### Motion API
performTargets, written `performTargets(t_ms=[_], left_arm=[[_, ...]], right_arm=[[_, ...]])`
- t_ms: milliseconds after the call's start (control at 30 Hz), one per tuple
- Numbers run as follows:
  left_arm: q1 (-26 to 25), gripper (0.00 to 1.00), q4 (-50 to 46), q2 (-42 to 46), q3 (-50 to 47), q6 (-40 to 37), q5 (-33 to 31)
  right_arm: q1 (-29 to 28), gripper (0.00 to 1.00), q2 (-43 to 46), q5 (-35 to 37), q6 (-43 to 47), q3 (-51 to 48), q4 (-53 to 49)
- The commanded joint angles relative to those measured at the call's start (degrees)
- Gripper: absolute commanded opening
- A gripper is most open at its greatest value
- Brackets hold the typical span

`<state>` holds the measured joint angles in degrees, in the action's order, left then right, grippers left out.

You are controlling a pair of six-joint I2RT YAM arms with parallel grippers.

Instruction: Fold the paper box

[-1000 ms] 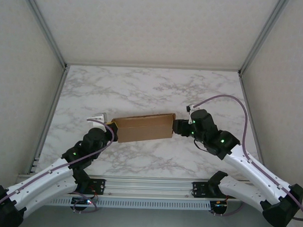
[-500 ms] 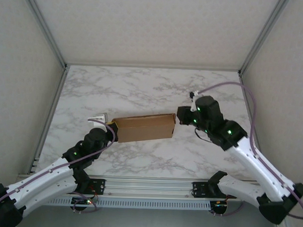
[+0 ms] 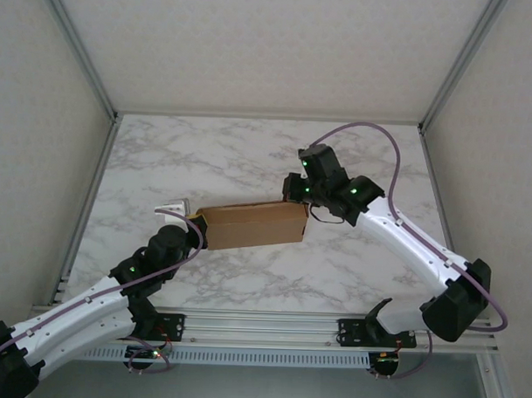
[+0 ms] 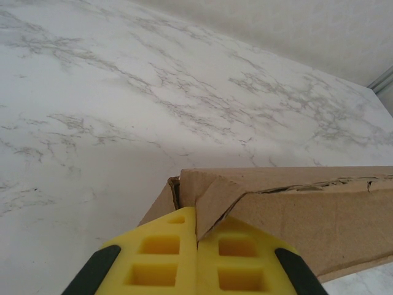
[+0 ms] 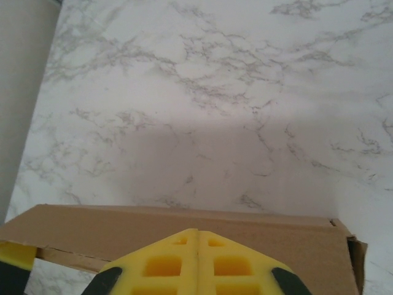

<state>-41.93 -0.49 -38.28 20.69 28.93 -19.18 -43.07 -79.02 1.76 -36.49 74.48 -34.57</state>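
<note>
Overhead, right pincer (image 5: 196, 236) hangs closed above the paper box (image 3: 252, 225); left pincer (image 4: 196, 221) grips its end.

One paper box (image 3: 252, 225) is held above the one table (image 3: 250, 155). Two grippers, I count: the left gripper (image 4: 196, 221) at the box's left end, the right gripper (image 5: 198, 236) by its right end.
</note>
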Motion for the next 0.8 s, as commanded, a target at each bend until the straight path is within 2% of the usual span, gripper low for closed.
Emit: performTargets(t_ms=[0,433,467,533,633,767], left_arm=[[-0.8,0.0,-7.1,0.1,-1.3,-0.9,1.2],[-0.9,0.01,-7.0,2.1,-1.6,-0.4,2.3],[-0.8,0.05,-6.9,2.2,-1.6,-0.3,2.5],[-0.9,0.2,-6.9,2.6,-1.4,0.1,3.4],[-0.9,0.35,-8.1,4.2,-0.4,0.7,4.3],[-0.9,0.44,-10.7,7.8,1.3,1.8,5.6]], right_arm=[[-2.5,0.01,-0.9,1.7,0.7,-0.5,-0.3],[-5.4,0.0,1.0,4.3,-0.1,-14.5,4.9],[-5.3,0.0,1.0,4.4,-0.1,-14.6,4.9],[-5.4,0.0,0.9,4.9,-0.1,-14.5,4.7],[-5.3,0.01,0.5,5.8,-0.3,-13.9,3.9],[-5.4,0.01,0.3,6.3,-1.3,-13.6,3.5]])
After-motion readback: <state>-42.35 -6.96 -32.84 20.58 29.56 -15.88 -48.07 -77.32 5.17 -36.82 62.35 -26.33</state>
